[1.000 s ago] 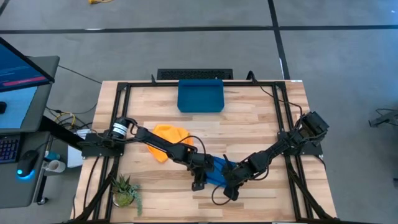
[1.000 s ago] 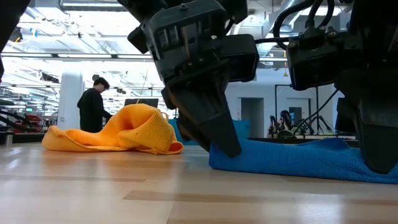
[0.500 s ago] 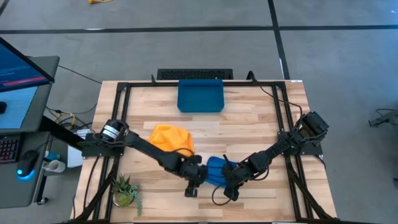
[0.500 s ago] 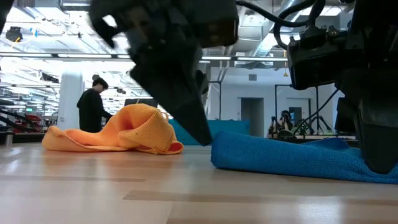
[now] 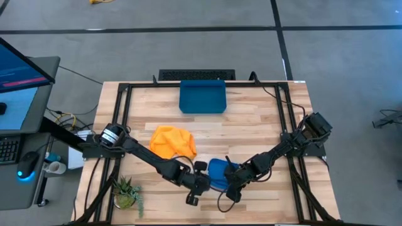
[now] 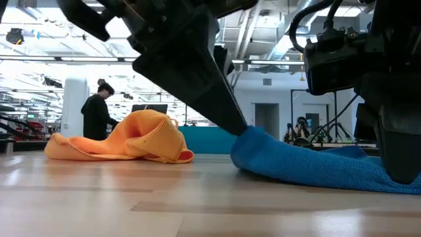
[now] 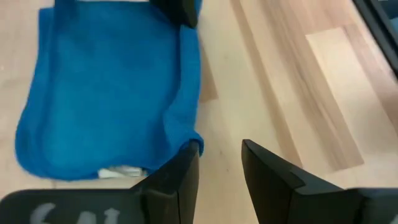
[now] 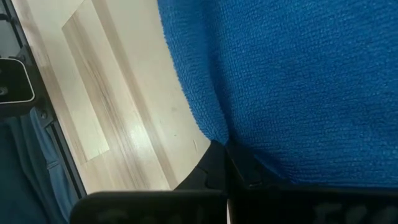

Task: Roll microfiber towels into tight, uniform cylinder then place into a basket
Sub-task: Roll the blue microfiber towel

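Note:
The blue towel [image 5: 217, 171] lies folded on the table near its front edge, between my two grippers. My left gripper [image 7: 219, 158] stands open at the towel's near left corner, with bare wood between its fingers. My right gripper [image 8: 227, 163] is shut at the towel's right end [image 6: 368, 171]. The yellow-orange towel [image 5: 171, 140] lies crumpled on the table to the left and farther back, touched by nothing. The dark blue basket [image 5: 202, 96] stands at the far edge, in the middle. My left gripper touches the blue towel's corner [image 7: 194, 144] with the outer side of one finger [image 7: 180, 177]; nothing is between the fingers. The fingers slant down from the table's left. In the low view that end of the towel [image 6: 248, 135] stands raised against the fingertip. My right gripper presses its shut fingertips [image 8: 214, 168] down on the blue towel's edge [image 8: 249, 146], slanting down from the table's right. Whether a layer is caught between the fingers, I cannot tell. The towel lies on the table under them.
A small potted plant [image 5: 127, 191] stands at the near left corner. A black bar [image 5: 196, 75] lies beyond the basket. Black frame rails [image 5: 290, 125] run along the table's sides. A person [image 6: 99, 115] stands in the room behind.
My left gripper has swung toward the table's near edge and rolled at the wrist, ending at the blue towel's left end. That end, which lay flat, now stands raised and bunched toward the right; the towel's right end has stayed under my right gripper.

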Available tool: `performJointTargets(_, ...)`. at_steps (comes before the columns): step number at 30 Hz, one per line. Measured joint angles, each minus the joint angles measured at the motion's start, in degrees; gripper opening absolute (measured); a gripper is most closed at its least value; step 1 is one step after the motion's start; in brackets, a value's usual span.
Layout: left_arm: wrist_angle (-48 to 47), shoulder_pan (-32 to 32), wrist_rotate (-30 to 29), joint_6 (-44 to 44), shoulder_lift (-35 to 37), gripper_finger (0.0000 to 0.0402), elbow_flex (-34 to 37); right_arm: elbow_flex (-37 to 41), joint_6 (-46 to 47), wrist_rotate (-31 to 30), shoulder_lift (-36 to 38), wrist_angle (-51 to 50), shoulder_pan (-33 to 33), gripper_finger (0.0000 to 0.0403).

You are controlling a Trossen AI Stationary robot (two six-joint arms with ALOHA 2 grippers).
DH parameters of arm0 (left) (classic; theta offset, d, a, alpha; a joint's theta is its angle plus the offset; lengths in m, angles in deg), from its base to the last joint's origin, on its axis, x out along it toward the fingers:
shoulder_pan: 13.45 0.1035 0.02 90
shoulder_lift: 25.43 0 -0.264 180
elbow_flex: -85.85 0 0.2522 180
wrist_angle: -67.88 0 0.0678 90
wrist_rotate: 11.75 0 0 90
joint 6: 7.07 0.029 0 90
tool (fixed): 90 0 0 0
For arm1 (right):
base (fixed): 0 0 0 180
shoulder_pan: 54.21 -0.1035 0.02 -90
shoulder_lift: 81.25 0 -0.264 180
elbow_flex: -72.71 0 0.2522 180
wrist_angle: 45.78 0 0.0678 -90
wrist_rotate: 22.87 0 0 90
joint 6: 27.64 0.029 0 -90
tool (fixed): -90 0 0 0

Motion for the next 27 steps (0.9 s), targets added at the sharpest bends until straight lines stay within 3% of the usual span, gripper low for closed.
performJointTargets(14,0.5,-0.9,3.4,3.8,0.0,0.0112,0.0,0.0,-0.1,0.0,0.0,0.0,0.0,0.0006)
performJointTargets(27,1.7,4.0,8.9,6.9,0.0,0.0112,0.0,0.0,-0.2,0.0,0.0,0.0,0.0,0.0006)
